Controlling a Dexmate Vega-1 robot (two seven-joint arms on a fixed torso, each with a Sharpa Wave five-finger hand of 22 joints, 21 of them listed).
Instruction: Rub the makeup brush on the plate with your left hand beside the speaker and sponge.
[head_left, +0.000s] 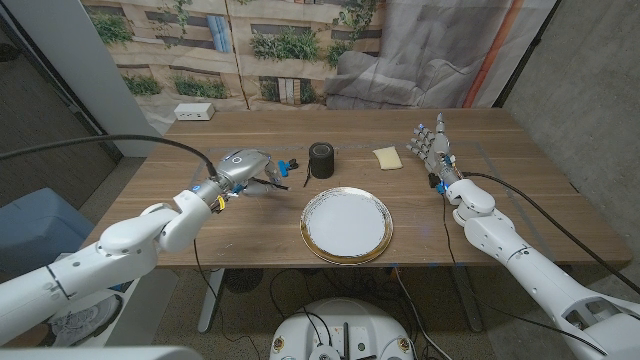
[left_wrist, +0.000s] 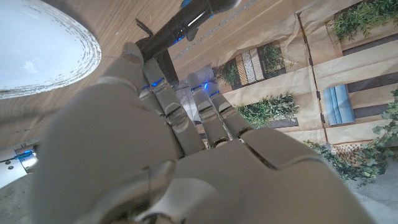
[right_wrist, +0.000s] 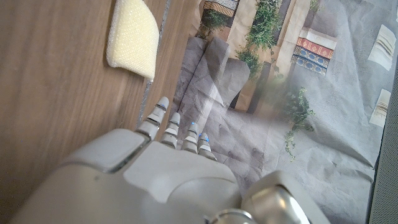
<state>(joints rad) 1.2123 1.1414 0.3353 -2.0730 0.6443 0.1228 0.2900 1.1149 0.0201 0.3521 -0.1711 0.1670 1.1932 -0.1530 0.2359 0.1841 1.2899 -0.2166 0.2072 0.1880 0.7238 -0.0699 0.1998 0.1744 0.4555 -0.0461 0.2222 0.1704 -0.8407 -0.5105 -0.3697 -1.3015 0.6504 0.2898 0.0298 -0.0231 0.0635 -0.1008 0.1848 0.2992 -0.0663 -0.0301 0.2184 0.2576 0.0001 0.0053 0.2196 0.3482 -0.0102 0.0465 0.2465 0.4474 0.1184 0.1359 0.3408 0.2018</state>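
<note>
My left hand (head_left: 245, 168) holds the makeup brush (head_left: 285, 170), a dark handle with blue parts that sticks out toward the speaker. In the left wrist view the brush (left_wrist: 186, 22) runs out past my curled fingers (left_wrist: 180, 118), and the plate (left_wrist: 37, 43) lies off to one side. The white plate (head_left: 346, 224) with a gold rim sits near the table's front middle, to the right of my left hand. Behind it stand the black cylindrical speaker (head_left: 320, 160) and the yellow sponge (head_left: 387, 158). My right hand (head_left: 432, 148) stands open beside the sponge (right_wrist: 132, 37), fingers spread.
A small white box (head_left: 195, 112) lies at the table's back left corner. A printed backdrop and grey cloth hang behind the table. Cables trail from both arms across the wooden table (head_left: 250, 230).
</note>
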